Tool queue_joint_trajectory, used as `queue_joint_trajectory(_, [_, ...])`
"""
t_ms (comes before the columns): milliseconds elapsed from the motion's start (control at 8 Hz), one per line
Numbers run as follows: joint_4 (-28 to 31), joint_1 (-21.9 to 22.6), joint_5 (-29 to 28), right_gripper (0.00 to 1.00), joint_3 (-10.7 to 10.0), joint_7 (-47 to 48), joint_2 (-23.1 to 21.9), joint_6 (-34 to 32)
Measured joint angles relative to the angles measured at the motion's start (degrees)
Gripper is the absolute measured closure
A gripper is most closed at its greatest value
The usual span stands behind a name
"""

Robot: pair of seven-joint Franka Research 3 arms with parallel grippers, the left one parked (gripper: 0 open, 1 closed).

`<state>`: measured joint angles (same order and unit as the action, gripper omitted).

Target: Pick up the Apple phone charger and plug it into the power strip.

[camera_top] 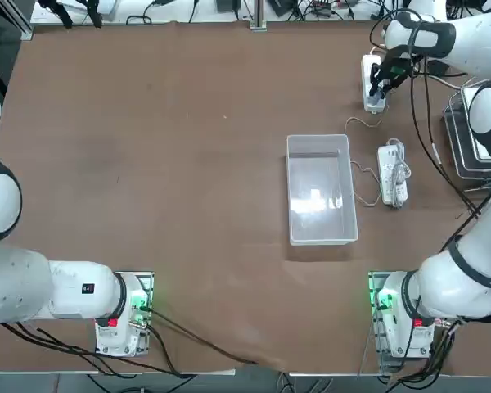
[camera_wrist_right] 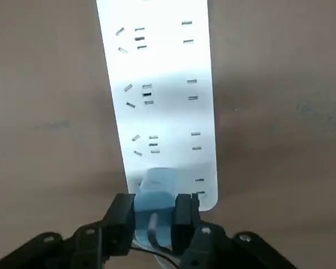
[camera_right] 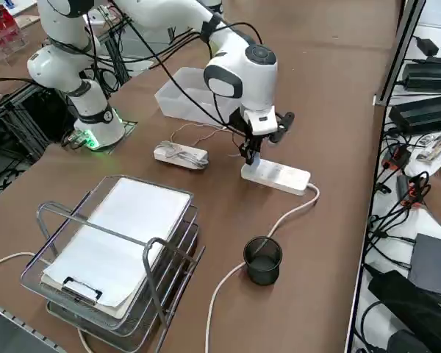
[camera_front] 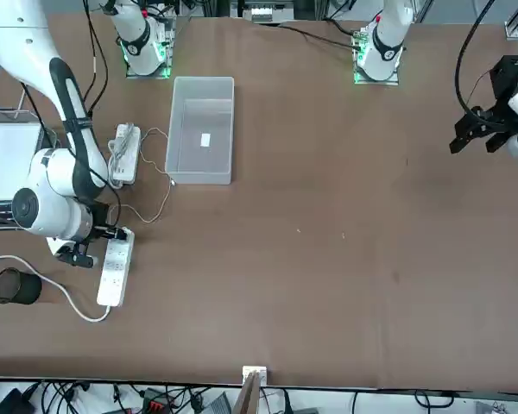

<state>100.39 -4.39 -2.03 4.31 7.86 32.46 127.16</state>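
The power strip (camera_wrist_right: 157, 84) is a long white bar of sockets lying flat on the brown table, also seen in the top view (camera_top: 373, 75), the front view (camera_front: 113, 269) and the right side view (camera_right: 276, 175). My right gripper (camera_wrist_right: 152, 216) is shut on the Apple phone charger (camera_wrist_right: 155, 190), a small whitish cube. It holds the cube down over the strip's end opposite the cord. Whether the prongs sit in a socket is hidden. From the side, the gripper (camera_right: 251, 153) hangs right above that end. The charger's thin white cable (camera_top: 358, 169) trails across the table.
A clear plastic bin (camera_top: 291, 188) stands near the table's middle. Beside it lies a second white strip (camera_top: 392, 173) wrapped in thin wires. A black cup (camera_right: 263, 259) and the strip's thick cord (camera_right: 228, 276) are close by, with a wire paper tray (camera_right: 162, 254) beyond them.
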Motion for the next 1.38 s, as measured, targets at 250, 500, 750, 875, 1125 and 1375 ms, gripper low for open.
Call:
queue_joint_trajectory(250, [0.1, 0.0, 0.0, 0.64, 0.0, 0.0, 0.0, 0.2])
queue_joint_trajectory(500, [0.2, 0.0, 0.0, 0.64, 0.0, 0.0, -0.1, 0.5])
queue_joint_trajectory(750, [0.6, 0.1, 0.1, 0.64, 0.0, 0.0, -0.1, 1.0])
queue_joint_trajectory(875, [0.8, 0.1, 0.1, 0.64, 0.0, 0.0, -0.2, 1.2])
queue_joint_trajectory(1125, [1.1, 0.1, 0.1, 0.64, 0.0, 0.1, -0.4, 1.6])
queue_joint_trajectory(1375, [1.3, 0.1, 0.1, 0.64, 0.0, 0.1, -0.5, 1.9])
